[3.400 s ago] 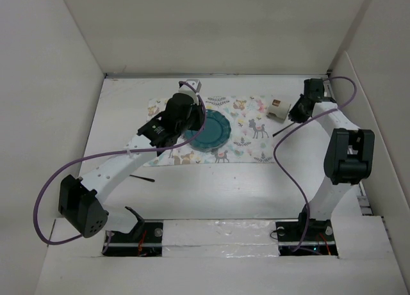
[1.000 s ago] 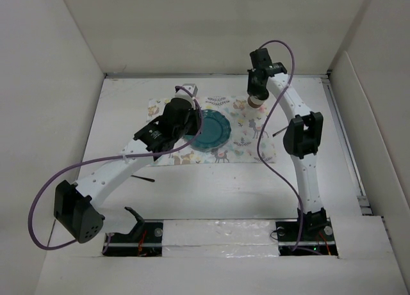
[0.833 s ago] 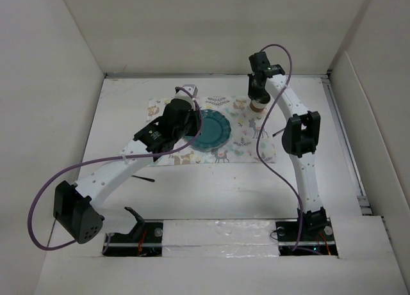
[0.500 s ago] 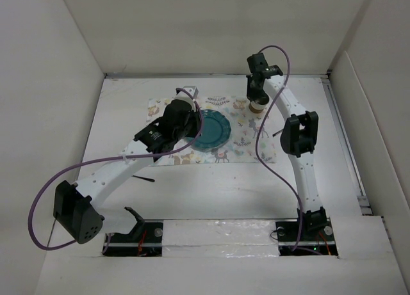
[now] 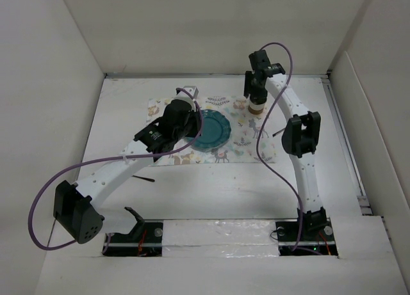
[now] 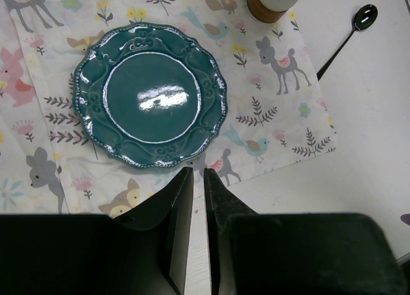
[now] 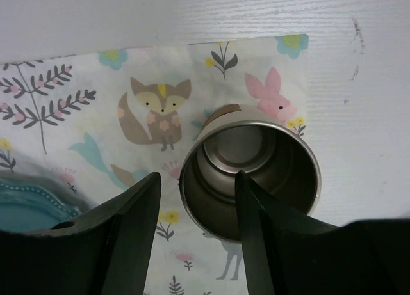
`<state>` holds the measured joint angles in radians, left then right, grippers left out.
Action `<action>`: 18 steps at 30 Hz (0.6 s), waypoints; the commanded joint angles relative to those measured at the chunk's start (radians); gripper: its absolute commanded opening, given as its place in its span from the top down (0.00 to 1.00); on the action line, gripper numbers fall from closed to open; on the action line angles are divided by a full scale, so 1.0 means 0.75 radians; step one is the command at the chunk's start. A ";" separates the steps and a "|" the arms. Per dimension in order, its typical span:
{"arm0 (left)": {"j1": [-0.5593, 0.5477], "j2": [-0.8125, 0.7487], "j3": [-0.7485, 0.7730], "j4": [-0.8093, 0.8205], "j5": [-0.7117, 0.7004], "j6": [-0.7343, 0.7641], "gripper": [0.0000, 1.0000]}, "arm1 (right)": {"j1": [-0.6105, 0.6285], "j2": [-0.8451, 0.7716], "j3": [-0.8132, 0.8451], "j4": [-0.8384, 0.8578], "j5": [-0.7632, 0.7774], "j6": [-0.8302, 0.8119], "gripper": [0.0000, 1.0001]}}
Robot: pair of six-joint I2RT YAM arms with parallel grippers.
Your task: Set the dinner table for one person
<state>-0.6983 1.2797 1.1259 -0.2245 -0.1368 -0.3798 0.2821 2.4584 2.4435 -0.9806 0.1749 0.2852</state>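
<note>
On the white dinner table [image 5: 224,186] lies a patterned placemat [image 5: 240,141] with a teal plate [image 5: 210,130] on it. A steel-lined cup [image 7: 250,180] stands upright on the mat's far right corner [image 5: 256,107]. My right gripper [image 7: 197,180] hangs open over it. One finger is inside the rim and the other outside, neither pressing the wall. My left gripper [image 6: 192,173] hovers over the plate's left side. Its jaws are shut, with only a thin slit between them and nothing in it.
A black spoon [image 6: 349,36] lies on the bare table right of the mat [image 5: 277,134]. Another dark utensil [image 5: 144,178] lies near the left arm. A small grey block [image 5: 190,89] sits on the left arm's wrist. White walls close in the table.
My right arm brought the cup from the mat's right edge onto the mat's far right corner. Its jaws have just spread open. The left arm has barely moved.
</note>
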 commanded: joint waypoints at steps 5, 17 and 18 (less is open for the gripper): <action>0.007 -0.017 0.061 0.048 -0.004 0.013 0.89 | -0.194 -0.622 -0.432 0.378 -0.135 0.176 0.45; 0.007 -0.023 0.094 0.072 -0.004 0.050 1.00 | -0.554 -0.856 -1.340 0.639 -0.211 0.322 0.91; 0.019 -0.017 0.098 0.072 -0.002 0.054 0.97 | -0.554 -0.836 -1.336 0.624 -0.221 0.313 0.74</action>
<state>-0.6975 1.2797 1.1488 -0.2089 -0.1360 -0.3580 -0.1455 1.7973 1.4624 -0.5240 0.0410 0.5156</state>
